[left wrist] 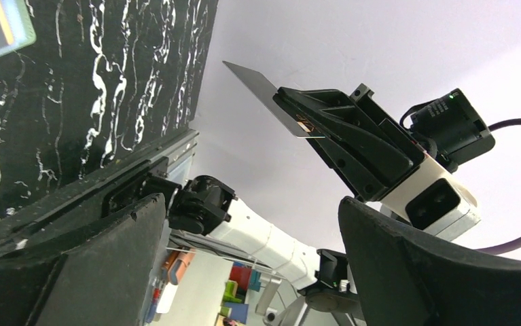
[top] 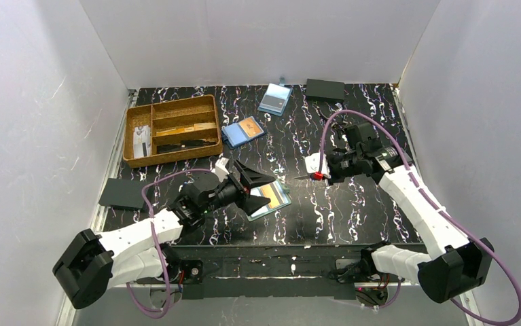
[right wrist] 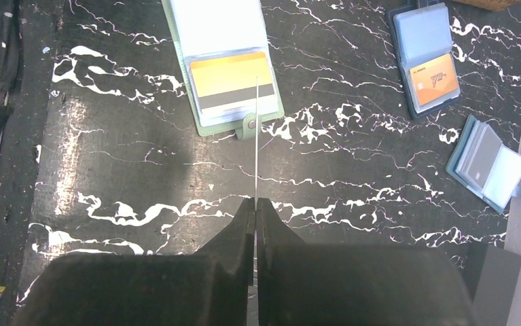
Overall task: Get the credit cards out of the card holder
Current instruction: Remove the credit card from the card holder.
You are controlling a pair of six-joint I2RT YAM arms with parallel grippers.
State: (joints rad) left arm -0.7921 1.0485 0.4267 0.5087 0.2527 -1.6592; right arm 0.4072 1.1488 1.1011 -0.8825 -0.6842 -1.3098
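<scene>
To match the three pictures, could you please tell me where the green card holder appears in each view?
Top external: the card holder lies open at centre, partly hidden by the left gripper.
Left wrist: only a corner of the card holder shows, top left.
Right wrist: the card holder is top centre, with a yellow card inside.
Shared landmark: the grey card pinched in the right gripper.

wooden tray (top: 170,157), blue holder (top: 244,131), pale-blue holder (top: 275,99), black box (top: 325,89)
</scene>
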